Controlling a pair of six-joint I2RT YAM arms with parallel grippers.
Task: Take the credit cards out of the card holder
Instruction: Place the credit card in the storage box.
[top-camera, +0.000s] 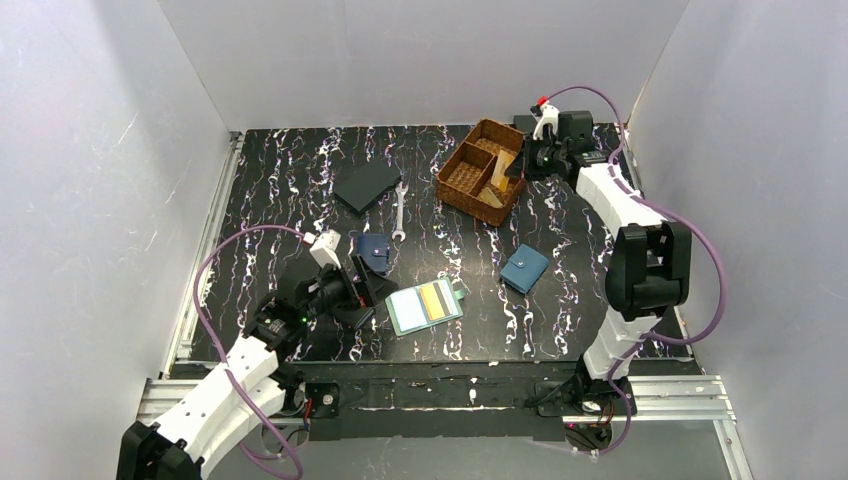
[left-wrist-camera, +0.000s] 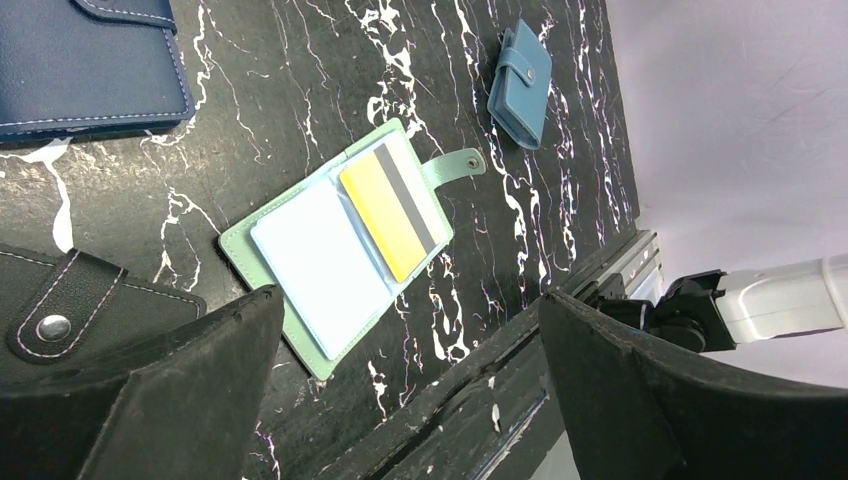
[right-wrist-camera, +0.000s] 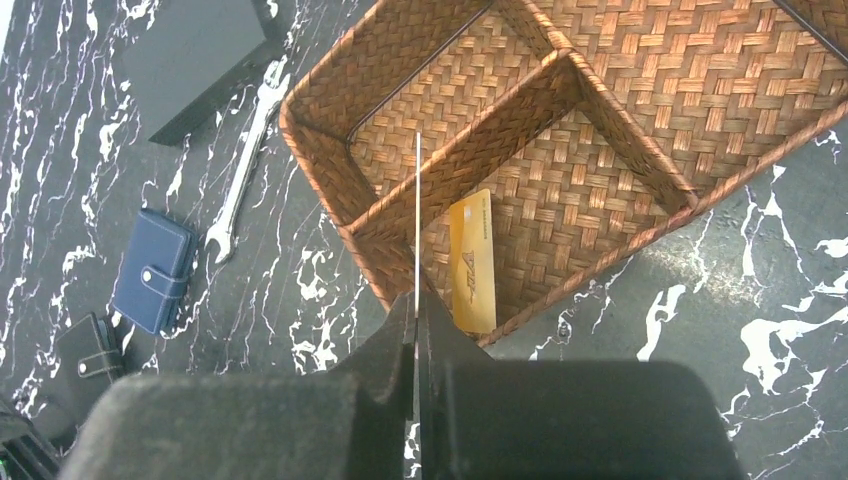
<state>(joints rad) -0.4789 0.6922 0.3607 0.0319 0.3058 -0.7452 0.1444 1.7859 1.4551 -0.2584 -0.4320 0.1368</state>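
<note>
Right now my left claw (left-wrist-camera: 408, 335) stands wide apart and holds nothing. It hovers low over the black marbled table (top-camera: 300, 180), just off the far-left corner of the card holder (left-wrist-camera: 330, 250). That mint-green holder lies flat and open near the front edge of the table, between my two arms, with its snap tab sticking out to one side. One half shows a pale blank slot. In the other half sits a yellow card (left-wrist-camera: 390, 215) with a grey stripe, tucked in its pocket. A black wallet (left-wrist-camera: 60, 320) with a metal snap lies right beside my left finger (left-wrist-camera: 150, 410). A navy wallet (left-wrist-camera: 90, 65) lies just past it, and a brighter blue wallet (left-wrist-camera: 522, 85) lies closed farther off to the right. At the far right of the table my right claw (right-wrist-camera: 417, 300) is clamped together on a thin card (right-wrist-camera: 417, 220). From the wrist I see that card edge-on, as a bare line, held above a divider of the woven basket (right-wrist-camera: 330, 170). I cannot tell its colour from there. A golden card (right-wrist-camera: 472, 265) is already in the basket, leaning in the compartment nearest that claw. Beside the basket lie a wrench (right-wrist-camera: 245, 170) and a flat dark case (right-wrist-camera: 200, 55).
</note>
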